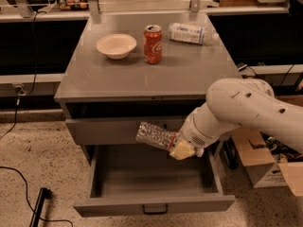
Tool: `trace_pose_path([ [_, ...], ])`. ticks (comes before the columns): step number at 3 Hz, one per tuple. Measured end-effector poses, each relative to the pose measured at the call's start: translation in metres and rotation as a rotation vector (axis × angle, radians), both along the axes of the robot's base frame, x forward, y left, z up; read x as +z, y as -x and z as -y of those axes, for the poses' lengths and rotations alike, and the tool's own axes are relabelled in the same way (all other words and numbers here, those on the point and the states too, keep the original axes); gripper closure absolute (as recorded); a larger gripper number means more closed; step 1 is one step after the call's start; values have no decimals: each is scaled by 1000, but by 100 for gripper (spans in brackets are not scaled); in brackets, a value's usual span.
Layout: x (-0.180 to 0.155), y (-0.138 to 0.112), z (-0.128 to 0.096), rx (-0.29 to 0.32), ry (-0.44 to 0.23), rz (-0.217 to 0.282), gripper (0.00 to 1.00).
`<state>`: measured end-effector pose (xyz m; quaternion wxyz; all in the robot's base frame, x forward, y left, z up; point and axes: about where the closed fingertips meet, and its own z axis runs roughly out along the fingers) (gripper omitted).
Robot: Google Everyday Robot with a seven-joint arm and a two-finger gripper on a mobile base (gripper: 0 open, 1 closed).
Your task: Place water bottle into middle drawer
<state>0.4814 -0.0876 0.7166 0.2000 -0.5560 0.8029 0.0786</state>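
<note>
The water bottle (154, 135), clear ribbed plastic with a narrow coloured band near my fingers, is held lying sideways in my gripper (177, 148). The gripper is shut on its right end, with yellowish pads (181, 151) around it. The bottle hangs just above the open middle drawer (154, 206), a wide shallow grey drawer with a small black handle, pulled out towards the camera. The bottle is in front of the upper grey drawer front (104, 129). My white arm (241, 105) comes in from the right.
On the cabinet top (189, 72) stand a white bowl (116, 46), a red soda can (153, 44) and a lying bottle with a wide white label (189, 33). A cardboard box stands on the floor at right. A black cable (28, 193) runs at left.
</note>
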Motion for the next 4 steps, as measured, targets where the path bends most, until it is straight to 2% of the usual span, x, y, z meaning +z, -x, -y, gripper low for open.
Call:
trace_pose_path([
  [1, -65, 30, -9, 19, -70, -66, 100],
  [2, -122, 43, -11, 27, -221, -7, 100],
  [3, -143, 38, 8, -3, -263, 58, 100],
  [4, -170, 36, 25, -41, -182, 27, 100],
])
